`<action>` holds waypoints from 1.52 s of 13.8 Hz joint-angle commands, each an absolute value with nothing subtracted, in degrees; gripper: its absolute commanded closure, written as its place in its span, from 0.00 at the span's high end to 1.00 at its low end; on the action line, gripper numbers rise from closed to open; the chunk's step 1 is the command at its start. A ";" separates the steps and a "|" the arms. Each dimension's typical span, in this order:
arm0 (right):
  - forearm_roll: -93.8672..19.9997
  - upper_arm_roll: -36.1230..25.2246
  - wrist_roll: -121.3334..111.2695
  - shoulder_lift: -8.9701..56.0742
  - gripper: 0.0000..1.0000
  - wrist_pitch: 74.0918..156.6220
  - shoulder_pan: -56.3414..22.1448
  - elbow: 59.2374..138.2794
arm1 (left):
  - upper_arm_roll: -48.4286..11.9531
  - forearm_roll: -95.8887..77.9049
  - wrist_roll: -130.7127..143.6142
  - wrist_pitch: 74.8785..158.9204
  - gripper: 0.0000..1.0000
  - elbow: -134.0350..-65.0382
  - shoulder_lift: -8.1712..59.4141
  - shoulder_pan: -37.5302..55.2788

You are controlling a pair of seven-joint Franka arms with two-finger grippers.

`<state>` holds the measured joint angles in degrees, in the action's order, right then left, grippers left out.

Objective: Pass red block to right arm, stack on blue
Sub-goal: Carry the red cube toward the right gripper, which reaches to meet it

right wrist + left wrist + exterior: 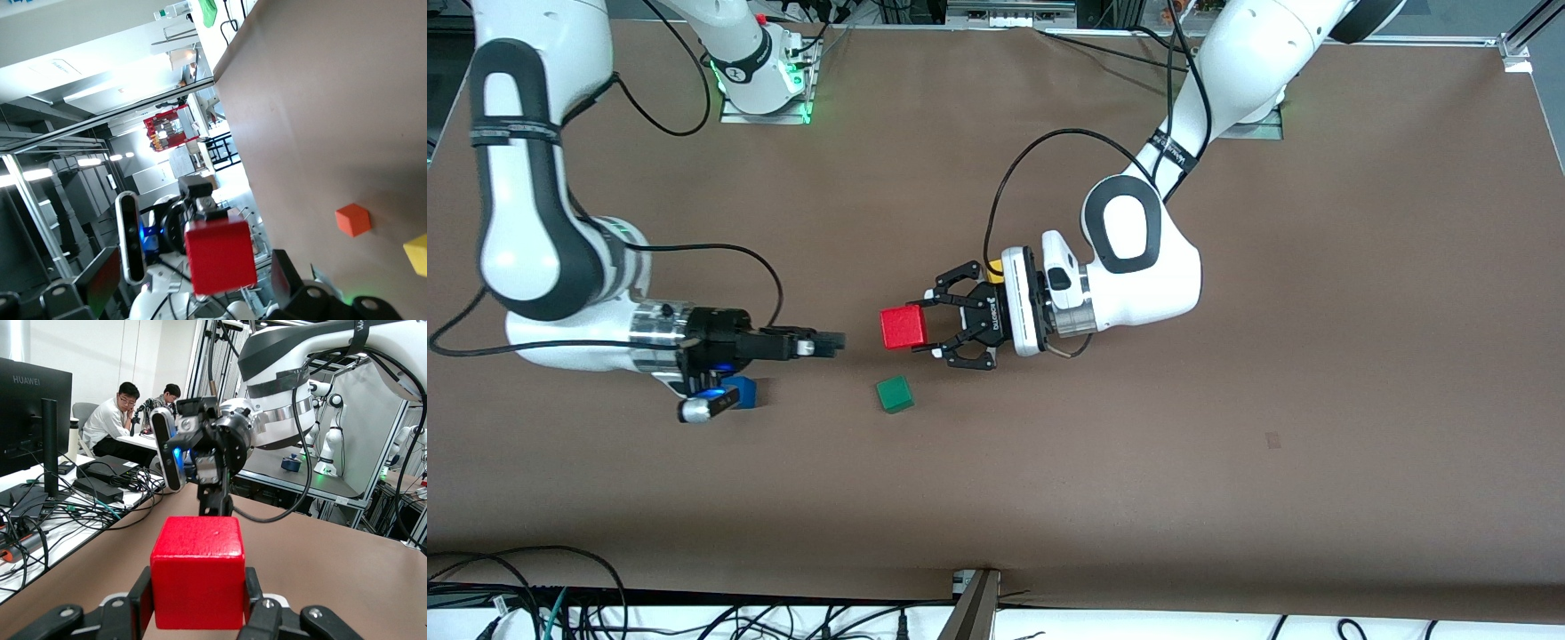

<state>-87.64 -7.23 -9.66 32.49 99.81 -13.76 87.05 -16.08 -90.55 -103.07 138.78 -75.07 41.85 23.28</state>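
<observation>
The red block (903, 327) hangs above the middle of the table, with my left gripper (922, 326) shut on two of its sides. In the left wrist view the red block (197, 570) fills the space between the black fingers (140, 600). My right gripper (832, 343) points at the block from the right arm's end, a short gap away, and stands open. In the right wrist view its wide-set fingers (283, 277) frame the red block (220, 257) without touching it. The blue cube (744, 392) rests on the table, partly hidden under the right wrist.
A green cube (895, 394) lies on the table nearer to the front camera than the red block. An orange cube (352, 220) and a yellow cube (417, 253) lie on the table farther off. A yellow patch (994, 267) peeks out by the left wrist.
</observation>
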 commanded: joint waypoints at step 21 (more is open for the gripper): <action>-93.66 -7.82 -21.34 35.76 1.00 94.24 -13.71 87.01 | -15.12 -92.64 -104.24 139.75 0.00 -71.89 44.03 24.61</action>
<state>-89.32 -8.09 -17.97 34.47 96.86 -14.37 86.48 -15.82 -90.57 -103.06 139.19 -73.98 43.13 23.58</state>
